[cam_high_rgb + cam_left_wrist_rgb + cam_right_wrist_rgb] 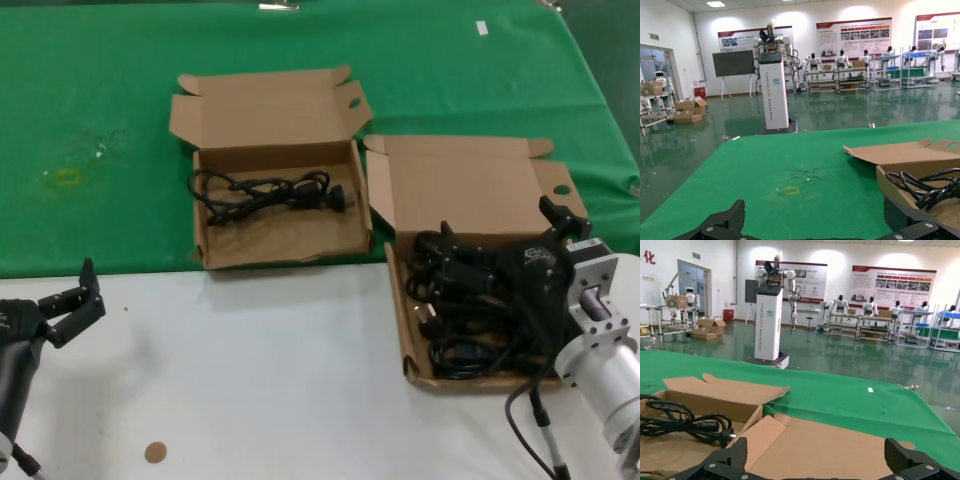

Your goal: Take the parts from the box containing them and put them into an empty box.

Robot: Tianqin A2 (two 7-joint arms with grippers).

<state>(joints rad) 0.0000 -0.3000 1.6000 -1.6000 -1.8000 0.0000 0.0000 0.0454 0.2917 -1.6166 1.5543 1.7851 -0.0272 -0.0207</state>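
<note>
- The landmark here is the box of cables (412, 330), the open cardboard mailer nearer the robot's right side, its lid (470, 185) folded back onto the green cloth (120, 120).
- Inside it lies a tangle of black power cables (455, 310), several bundles heaped together.
- The right gripper (505, 245) hovers directly over that heap, fingers spread wide with nothing between them; whether the tips touch the cables I cannot tell.
- The second box (280, 215) sits just to the left of the landmark box and slightly farther from the robot, almost touching it at the corner; one cable bundle (265, 192) already lies in it, so it is no longer strictly empty.
- The left gripper (72, 300) waits well to the left of the landmark box, above the white table (250, 380), also spread open and holding nothing.
- Judged from this, one transfer is done and the step in hand is reaching for the next bundle.
- The next move likely calls for lowering into the heap and closing on a single bundle's bunched middle, not a stray loop.
- Because the cables are intertwined, a lift may drag neighbours along; a slow rise would help them separate.
- The carry then goes leftward over the shared box walls, high enough that dangling plugs clear the cardboard.
</note>
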